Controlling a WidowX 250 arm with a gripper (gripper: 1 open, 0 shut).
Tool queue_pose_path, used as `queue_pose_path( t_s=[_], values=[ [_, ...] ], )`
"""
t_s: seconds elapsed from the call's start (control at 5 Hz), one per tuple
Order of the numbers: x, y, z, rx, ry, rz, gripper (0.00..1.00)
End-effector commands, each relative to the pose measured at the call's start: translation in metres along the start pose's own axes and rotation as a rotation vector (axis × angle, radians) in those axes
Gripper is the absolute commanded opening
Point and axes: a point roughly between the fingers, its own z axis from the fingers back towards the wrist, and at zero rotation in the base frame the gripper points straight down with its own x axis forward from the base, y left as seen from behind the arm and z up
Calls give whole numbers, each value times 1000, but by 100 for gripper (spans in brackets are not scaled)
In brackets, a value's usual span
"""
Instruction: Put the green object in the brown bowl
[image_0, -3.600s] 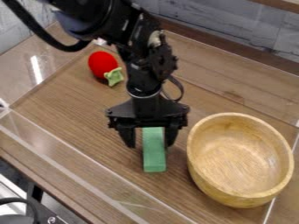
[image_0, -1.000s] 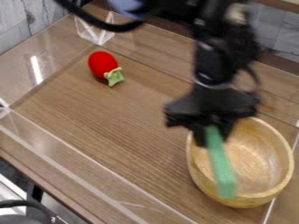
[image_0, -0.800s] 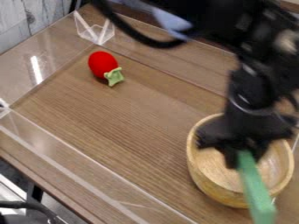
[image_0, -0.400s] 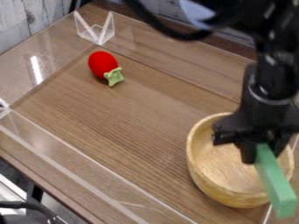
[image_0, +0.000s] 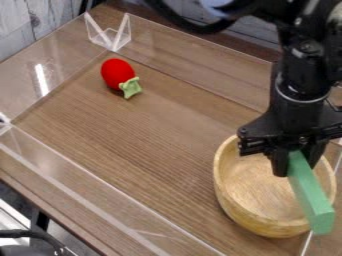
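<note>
My gripper (image_0: 293, 157) hangs above the right half of the brown bowl (image_0: 246, 203), a large round wooden bowl at the lower right. It is shut on the upper end of the green object (image_0: 313, 194), a flat green bar that slants down and to the right. The bar's lower end reaches over the bowl's right rim, near the frame edge. Whether that end touches the rim is unclear.
A red strawberry-like toy (image_0: 119, 73) with a small green leaf lies on the wooden tabletop at the upper left. A clear wall (image_0: 54, 160) runs along the table's near edge and left side. The dark arm (image_0: 302, 60) rises from the gripper to the top right.
The gripper carried the green bar rightward from left of the bowl to over its right half, then moved back slightly. The bar still hangs tilted from the fingers.
</note>
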Motion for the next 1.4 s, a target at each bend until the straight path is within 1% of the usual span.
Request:
queue_pose_path(
  t_s=[0.0, 0.2, 0.4, 0.6, 0.8, 1.0, 1.2],
  values=[
    [5, 3, 9, -41, -35, 37, 0],
    [-3, 5, 4, -43, -31, 3, 0],
    [-8, 6, 0, -54, -26, -16, 0],
    [7, 11, 1, -62, -38, 35, 0],
    [18, 15, 0, -79, -49, 85, 100],
    [10, 7, 4, -95, -42, 54, 0],
    [-2, -1, 8, -106, -34, 6, 0]
  ],
)
